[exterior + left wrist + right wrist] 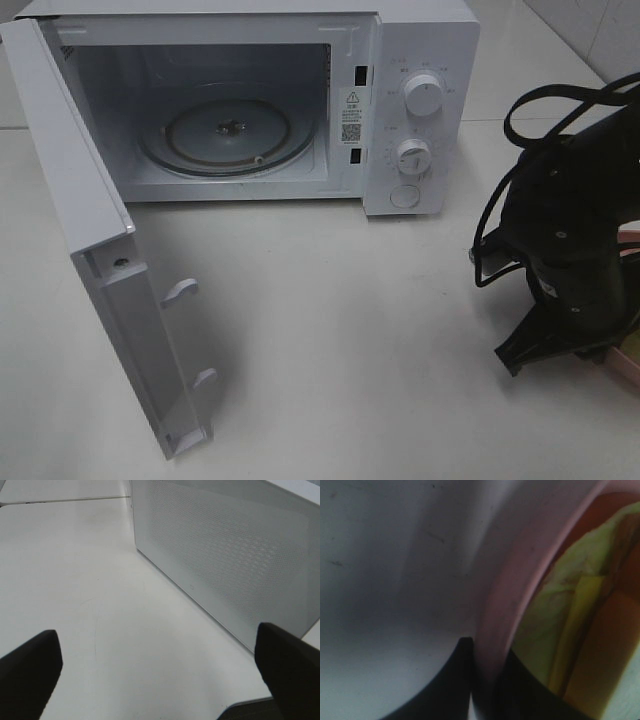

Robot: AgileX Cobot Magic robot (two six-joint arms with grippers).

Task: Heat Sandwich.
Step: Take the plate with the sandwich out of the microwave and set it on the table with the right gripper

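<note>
Right wrist view: right gripper point(482, 680) pinches plate point(505, 605) rim beside sandwich point(555, 625), lift level toward microwave point(260, 100) upper left; left gripper point(160, 670) spread wide.

Black right arm point(575, 240) with looping black cables point(545, 100), small silver screws, matte black left gripper point(160, 680) fingers point(30, 670)

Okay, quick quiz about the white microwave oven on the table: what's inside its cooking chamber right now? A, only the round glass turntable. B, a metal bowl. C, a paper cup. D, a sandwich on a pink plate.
A: through the open door of the white microwave oven, the chamber shows only the round glass turntable, while the pink plate sits pinched in the right gripper, outside the oven.
</note>
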